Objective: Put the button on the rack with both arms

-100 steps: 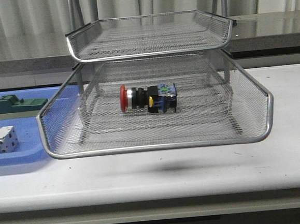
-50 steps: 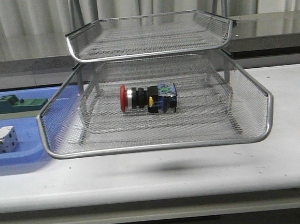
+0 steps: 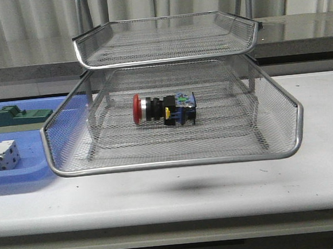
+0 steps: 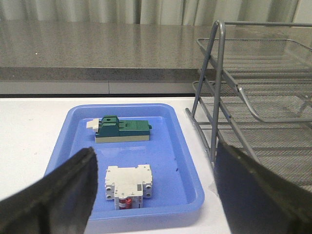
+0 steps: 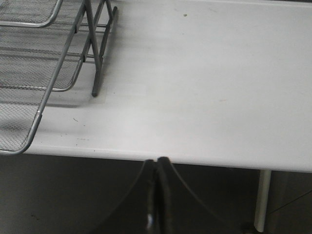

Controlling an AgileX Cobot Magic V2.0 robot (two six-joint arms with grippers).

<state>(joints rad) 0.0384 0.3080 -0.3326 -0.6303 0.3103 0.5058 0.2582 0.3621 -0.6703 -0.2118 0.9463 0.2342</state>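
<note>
I see the white desk (image 3: pixel 309 176) carrying the wire-mesh rack (image 3: pixel 175 161). The button (image 3: pixel 164 109) lies on its side on the mesh floor of the rack's lower visible tier, red cap toward the left; the tier above holds nothing I can make out. Beside the rack sits the blue tray (image 4: pixel 63 156), holding a green block (image 4: pixel 122 129) and a white terminal block (image 4: pixel 128 181), apart from each other. The left gripper (image 4: pixel 153 187) has its jaws spread wide, holding nothing. The right gripper (image 5: pixel 157 168) has its jaws pressed together, empty.
</note>
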